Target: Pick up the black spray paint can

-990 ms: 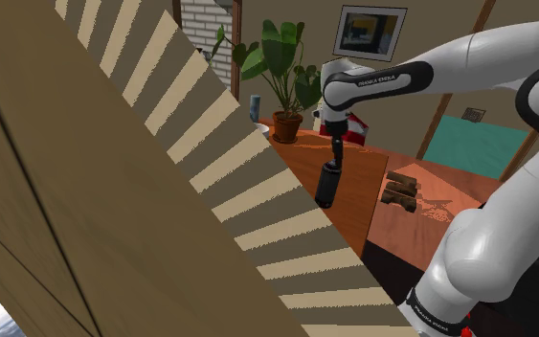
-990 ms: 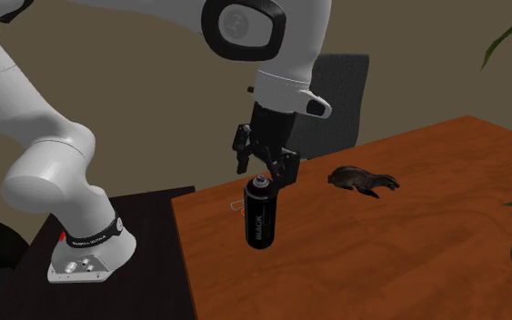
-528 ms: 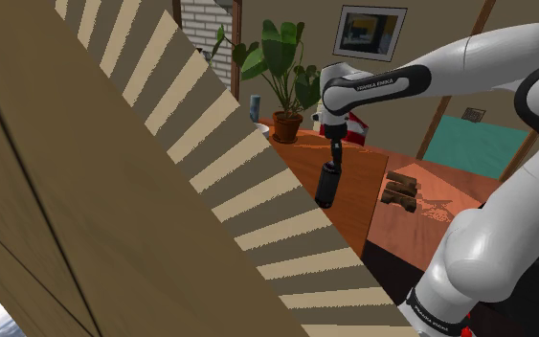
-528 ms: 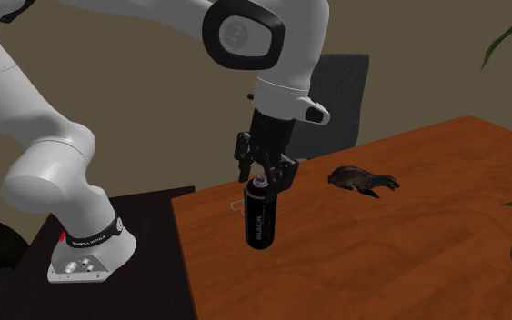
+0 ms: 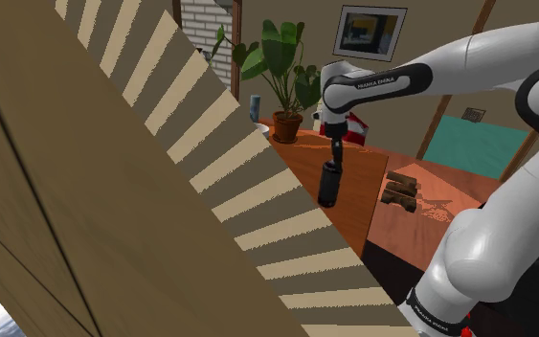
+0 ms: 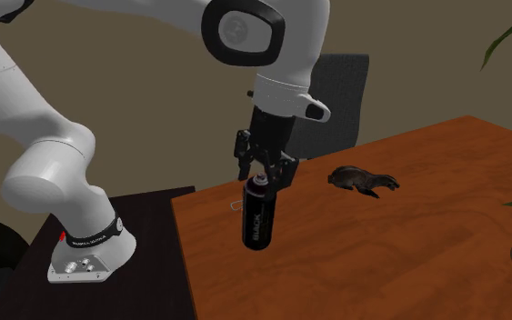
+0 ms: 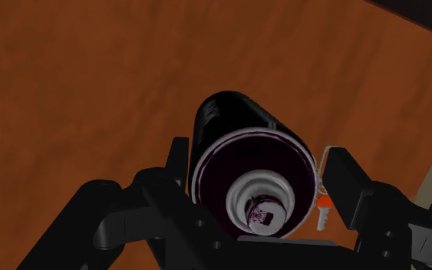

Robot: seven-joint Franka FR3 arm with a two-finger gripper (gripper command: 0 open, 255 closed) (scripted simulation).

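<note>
Clamping the top of the black spray paint can [image 6: 256,218] between its fingers, the gripper [image 6: 262,171] points straight down over the reddish-brown wooden counter [image 6: 381,264]. The can is upright near the counter's edge; I cannot tell whether its base touches the wood. A small orange key [image 7: 323,212] lies just beside it, and a dark lumpy object [image 6: 363,179] lies farther off.
</note>
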